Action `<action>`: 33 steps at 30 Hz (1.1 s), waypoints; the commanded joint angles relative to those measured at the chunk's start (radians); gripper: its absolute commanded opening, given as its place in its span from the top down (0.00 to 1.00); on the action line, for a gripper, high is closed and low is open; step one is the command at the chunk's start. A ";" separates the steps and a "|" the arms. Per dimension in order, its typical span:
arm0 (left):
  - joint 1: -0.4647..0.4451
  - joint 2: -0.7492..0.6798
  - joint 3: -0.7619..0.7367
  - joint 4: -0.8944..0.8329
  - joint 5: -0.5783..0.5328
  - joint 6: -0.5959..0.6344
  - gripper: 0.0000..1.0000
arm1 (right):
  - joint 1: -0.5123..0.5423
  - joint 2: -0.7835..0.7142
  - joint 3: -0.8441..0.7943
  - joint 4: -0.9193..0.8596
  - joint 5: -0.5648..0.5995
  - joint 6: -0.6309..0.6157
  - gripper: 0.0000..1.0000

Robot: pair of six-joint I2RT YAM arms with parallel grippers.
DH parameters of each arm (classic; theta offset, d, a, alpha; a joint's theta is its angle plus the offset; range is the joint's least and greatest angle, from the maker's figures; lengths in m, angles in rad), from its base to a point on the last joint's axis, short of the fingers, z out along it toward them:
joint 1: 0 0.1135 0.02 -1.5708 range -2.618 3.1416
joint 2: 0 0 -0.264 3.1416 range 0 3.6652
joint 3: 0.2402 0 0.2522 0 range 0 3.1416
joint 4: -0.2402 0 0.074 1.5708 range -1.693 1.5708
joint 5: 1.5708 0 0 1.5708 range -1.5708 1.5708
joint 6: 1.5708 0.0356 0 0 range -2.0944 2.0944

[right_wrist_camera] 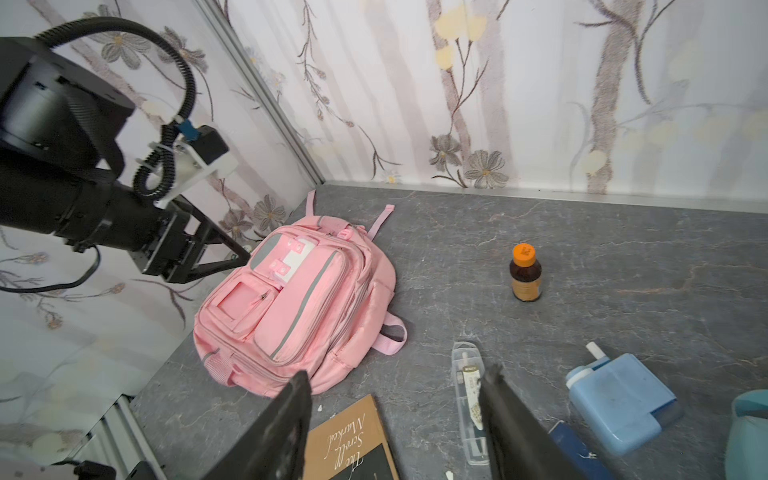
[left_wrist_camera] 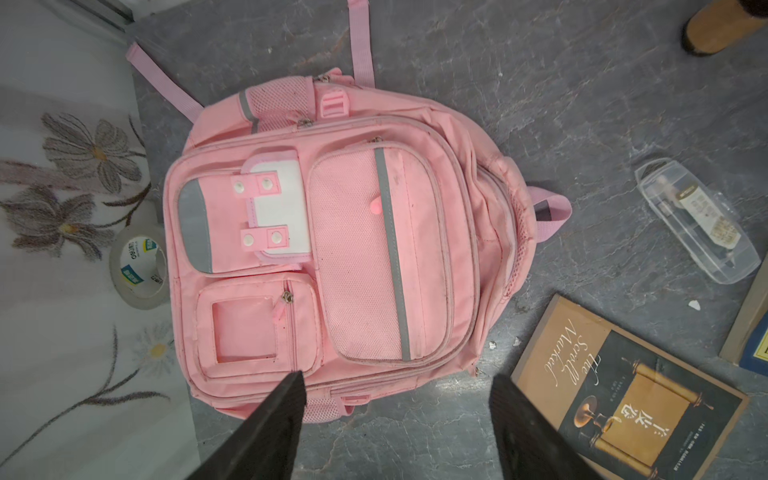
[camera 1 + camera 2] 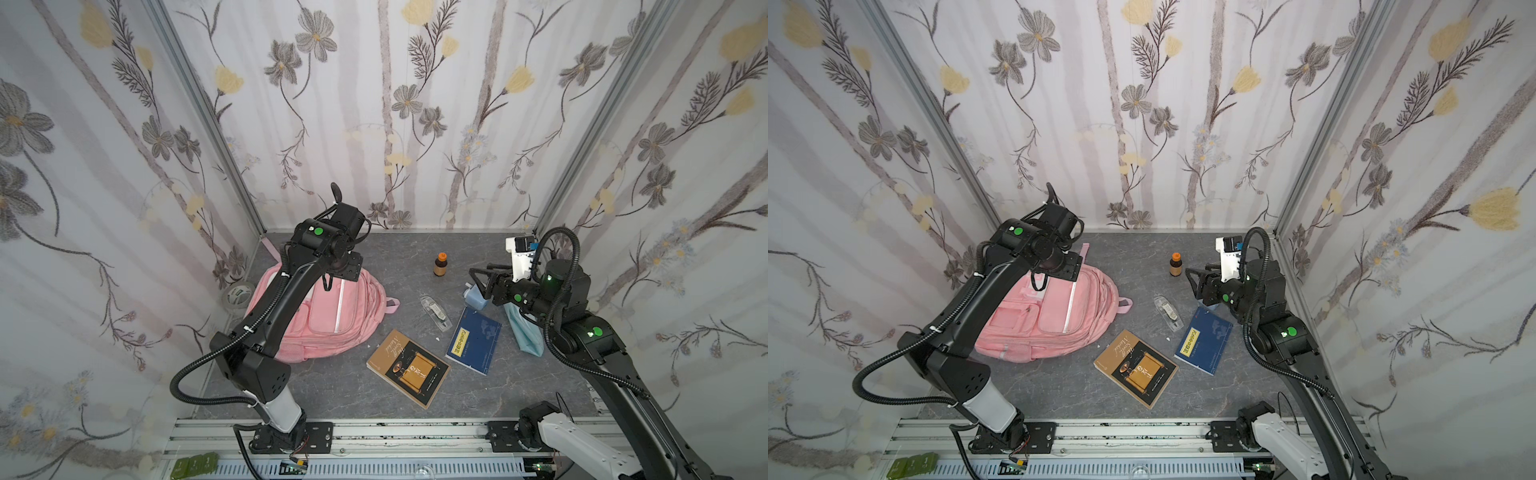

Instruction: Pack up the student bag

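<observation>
Left wrist view: I see the backpack [image 2: 353, 249] lying flat on the left of the table [image 2: 540, 104], beneath my left gripper [image 2: 397, 376], jaws apart and empty. The right gripper [image 1: 397, 370], well to its right, also gapes empty.

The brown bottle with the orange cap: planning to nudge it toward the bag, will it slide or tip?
The brown bottle stands upright, narrow for its height, so a high push probably tips it. Being round, it would then likely roll.

Cropped by the left wrist view's edge: amber bottle [image 2: 723, 29], blue book [image 2: 758, 351]; partly hidden behind the student bag [image 2: 332, 257]: tape roll [image 2: 133, 278].
</observation>
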 commanded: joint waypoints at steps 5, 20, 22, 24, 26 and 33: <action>-0.005 0.120 0.026 0.019 0.088 -0.122 0.36 | 0.087 0.084 0.018 0.030 -0.050 0.054 0.35; -0.003 0.256 -0.129 0.325 0.048 -0.273 0.45 | 0.108 0.112 0.026 0.117 -0.092 0.089 0.32; -0.003 0.255 -0.159 0.339 0.046 -0.281 0.45 | 0.108 0.107 0.020 0.142 -0.086 0.103 0.32; -0.002 0.251 -0.184 0.347 0.044 -0.288 0.45 | 0.108 0.099 0.013 0.162 -0.083 0.112 0.32; 0.000 0.240 -0.216 0.364 0.046 -0.288 0.46 | 0.108 0.090 0.011 0.154 -0.078 0.103 0.32; 0.012 0.244 -0.247 0.389 0.101 -0.301 0.46 | 0.108 0.054 -0.029 0.106 -0.057 0.051 0.29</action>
